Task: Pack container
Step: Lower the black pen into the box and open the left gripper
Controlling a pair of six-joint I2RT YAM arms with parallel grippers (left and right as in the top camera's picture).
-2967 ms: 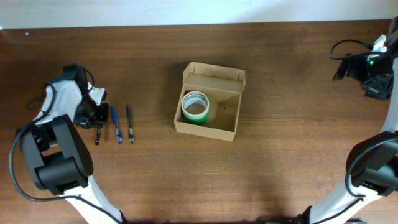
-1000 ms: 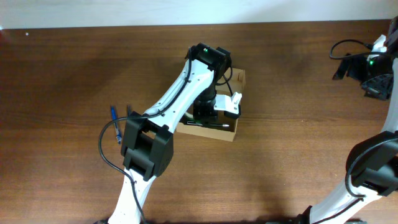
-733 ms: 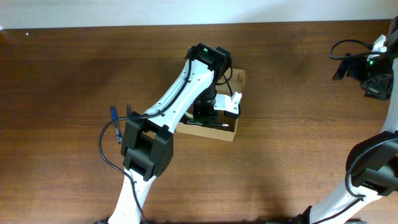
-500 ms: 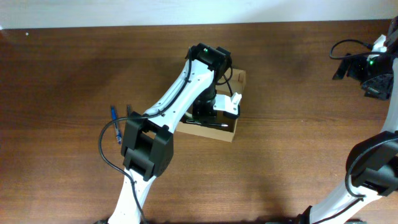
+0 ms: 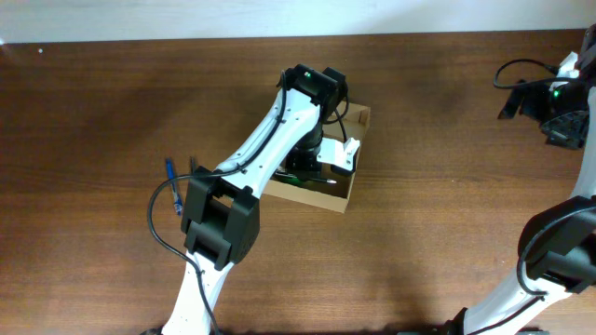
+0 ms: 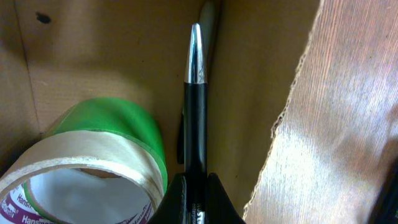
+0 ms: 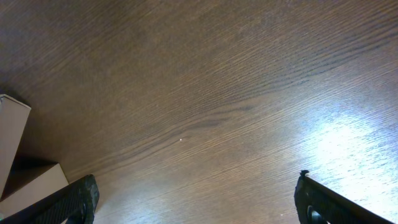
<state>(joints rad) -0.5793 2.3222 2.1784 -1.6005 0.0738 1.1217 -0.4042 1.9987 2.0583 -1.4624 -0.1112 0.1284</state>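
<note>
The container (image 5: 346, 199) is a tan cardboard box with its flap lid open, at the middle of the table. A green tape roll (image 6: 106, 155) lies inside it. My left gripper (image 5: 313, 167) reaches down into the box. In the left wrist view it (image 6: 196, 200) is shut on a black pen with a silver tip (image 6: 194, 112), which points along the box's inner wall (image 6: 249, 93) beside the roll. My right gripper (image 5: 559, 112) is at the far right edge, away from the box, and its fingers (image 7: 196, 199) are open over bare wood.
A blue pen (image 5: 171, 177) lies on the table to the left of the box, with a dark pen (image 5: 193, 165) beside it, partly hidden by the left arm. The left arm spans from the front left to the box.
Three seconds ago my left gripper was at the pens on the left; now it is in the box holding a black pen. In the last second it shifted only slightly.
</note>
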